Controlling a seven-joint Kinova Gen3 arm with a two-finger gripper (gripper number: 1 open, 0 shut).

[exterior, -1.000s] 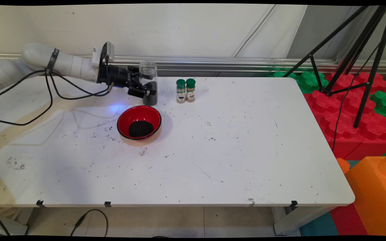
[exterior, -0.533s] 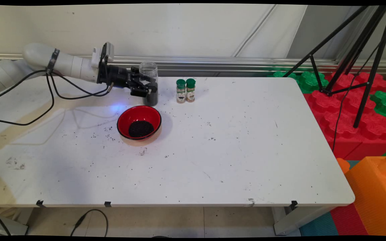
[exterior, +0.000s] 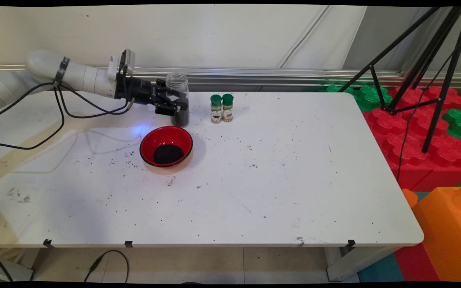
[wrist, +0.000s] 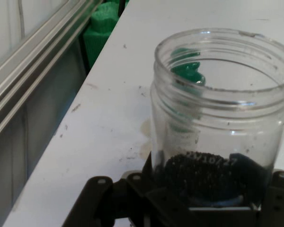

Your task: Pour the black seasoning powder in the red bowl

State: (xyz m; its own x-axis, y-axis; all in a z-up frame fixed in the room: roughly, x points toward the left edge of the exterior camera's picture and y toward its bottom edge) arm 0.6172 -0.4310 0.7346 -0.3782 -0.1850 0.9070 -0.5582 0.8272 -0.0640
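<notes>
A clear plastic jar [exterior: 177,100] with no lid stands upright near the table's far edge, its bottom third filled with black seeds. My gripper [exterior: 176,105] reaches in from the left and is shut on the jar's lower part. In the hand view the jar [wrist: 217,118] fills the space between the fingers, and the black linkage hugs both its sides. A red bowl [exterior: 167,145] holding a heap of black seeds sits just in front of the jar.
Two small spice bottles [exterior: 221,108] with green caps stand side by side to the right of the jar. Loose black seeds lie scattered on the white table [exterior: 274,180]. Black tripod legs [exterior: 434,72] stand over red and green foam blocks [exterior: 422,132] at the right.
The hand has shifted a little with the jar in its grip, and the near finger sits slightly higher on it. The jar stays upright in nearly the same spot.
</notes>
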